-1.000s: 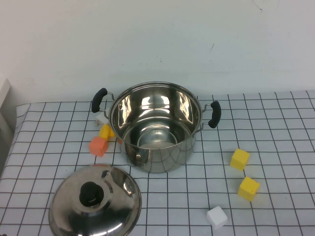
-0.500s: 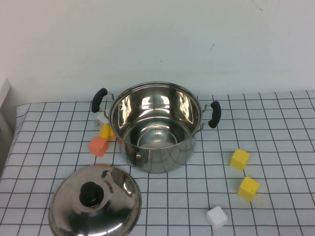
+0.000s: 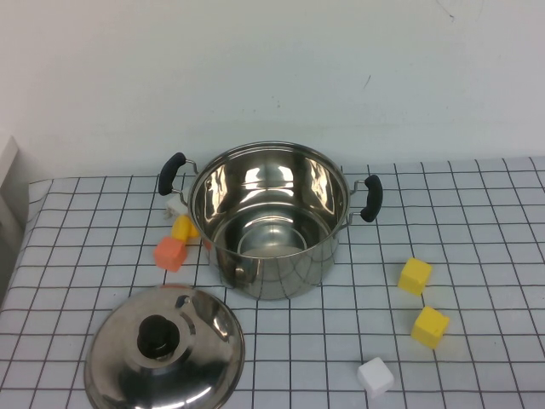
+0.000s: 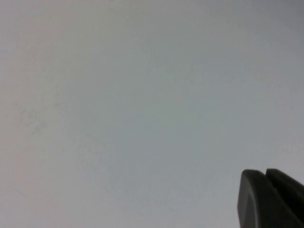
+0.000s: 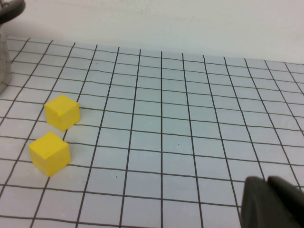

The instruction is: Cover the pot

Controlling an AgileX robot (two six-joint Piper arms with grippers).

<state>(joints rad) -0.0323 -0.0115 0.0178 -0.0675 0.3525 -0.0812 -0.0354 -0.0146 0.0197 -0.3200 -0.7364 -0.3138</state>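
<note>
The shiny steel pot point(image 3: 271, 223) with two black side handles stands open in the middle of the checked cloth; a sliver of it shows in the right wrist view point(image 5: 4, 57). The domed steel lid point(image 3: 164, 351) with a black knob point(image 3: 157, 336) lies flat on the cloth in front of the pot, to its left. Neither arm shows in the high view. My left gripper point(image 4: 265, 176) is shut and faces a blank pale surface. My right gripper point(image 5: 267, 182) is shut and empty, low over the cloth to the right of two yellow cubes.
Two yellow cubes point(image 3: 415, 276) point(image 3: 430, 326) and a white cube point(image 3: 375, 376) lie right of the pot; the yellow ones show in the right wrist view point(image 5: 61, 112) point(image 5: 49, 153). An orange cube point(image 3: 170, 253), a yellow cube point(image 3: 183, 227) and a white cube point(image 3: 175, 207) sit by the pot's left side.
</note>
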